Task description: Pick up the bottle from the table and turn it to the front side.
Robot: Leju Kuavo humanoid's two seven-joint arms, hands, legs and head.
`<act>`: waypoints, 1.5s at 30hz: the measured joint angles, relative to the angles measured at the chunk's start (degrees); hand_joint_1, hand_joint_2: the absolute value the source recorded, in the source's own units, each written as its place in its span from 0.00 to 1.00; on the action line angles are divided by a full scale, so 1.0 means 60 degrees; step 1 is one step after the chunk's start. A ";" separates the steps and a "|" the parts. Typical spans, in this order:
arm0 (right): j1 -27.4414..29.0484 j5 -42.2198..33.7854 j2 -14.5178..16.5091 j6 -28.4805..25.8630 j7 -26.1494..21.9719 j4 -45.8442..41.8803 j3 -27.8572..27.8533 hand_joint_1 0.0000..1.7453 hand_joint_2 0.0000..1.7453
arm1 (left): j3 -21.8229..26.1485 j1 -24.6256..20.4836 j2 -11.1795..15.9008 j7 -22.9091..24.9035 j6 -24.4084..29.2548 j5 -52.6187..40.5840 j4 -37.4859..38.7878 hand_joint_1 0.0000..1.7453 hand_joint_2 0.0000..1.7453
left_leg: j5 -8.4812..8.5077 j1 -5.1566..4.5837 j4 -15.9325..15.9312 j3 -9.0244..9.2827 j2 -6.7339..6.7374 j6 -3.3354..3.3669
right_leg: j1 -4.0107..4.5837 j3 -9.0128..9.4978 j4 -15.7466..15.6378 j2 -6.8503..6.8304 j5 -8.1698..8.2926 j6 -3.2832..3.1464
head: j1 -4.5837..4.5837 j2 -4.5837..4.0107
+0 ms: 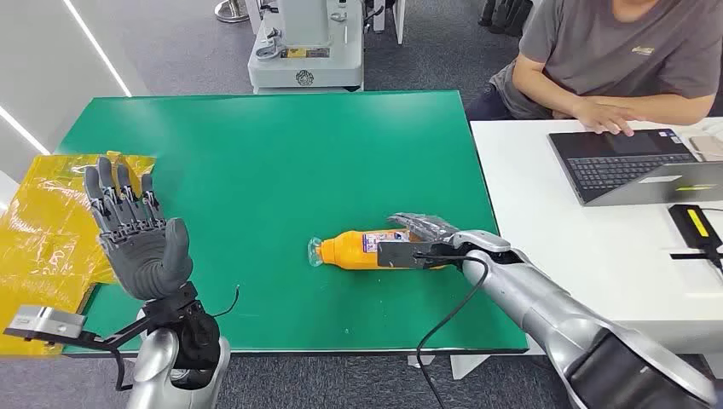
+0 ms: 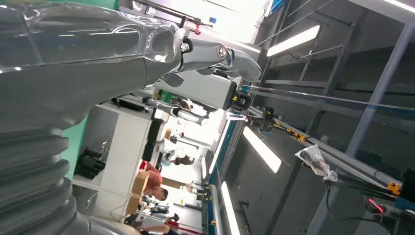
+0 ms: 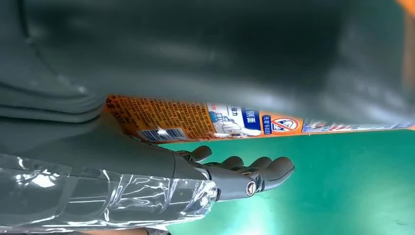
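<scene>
- We see the right hand (image 1: 424,232) low over the green bench (image 1: 256,170), fingers spread and lying along the far side of the orange bottle (image 1: 367,249) — touching it, though we cannot tell whether it grips.
- In the right wrist view the dark fingers (image 3: 254,171) reach out straight and close together beside the bottle's printed label (image 3: 195,120), with the green surface beyond them.
- The bottle lies on its side on the bench, clear cap end towards the robot's left, its base end hidden under the right hand.
- The silver right arm (image 1: 546,311) comes in from the lower right, a black cable (image 1: 452,315) looping off it.
- The left hand (image 1: 136,230) is raised upright at the bench's left edge — palm open, fingers apart, holding nothing.
- Behind the left hand, a crumpled yellow plastic sheet (image 1: 43,221) lies over the bench's left edge.
- To the right stands a white bench (image 1: 580,256) with an open laptop (image 1: 631,166); a seated person (image 1: 614,60) rests a hand near its keyboard.
</scene>
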 joint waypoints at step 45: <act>0.0896 0.0898 -0.0158 -0.0768 0.0571 0.0173 -0.1055 0.00 1.00 | 0.0031 -0.0075 -0.0239 0.0299 -0.0454 -0.0254 -0.0071 0.00 1.00 | -0.0010 -0.0002 0.0000 0.0100 0.0008 0.0012 | 0.0000 0.0108 -0.0018 0.0007 -0.0004 0.0010 | 0.0001 0.0000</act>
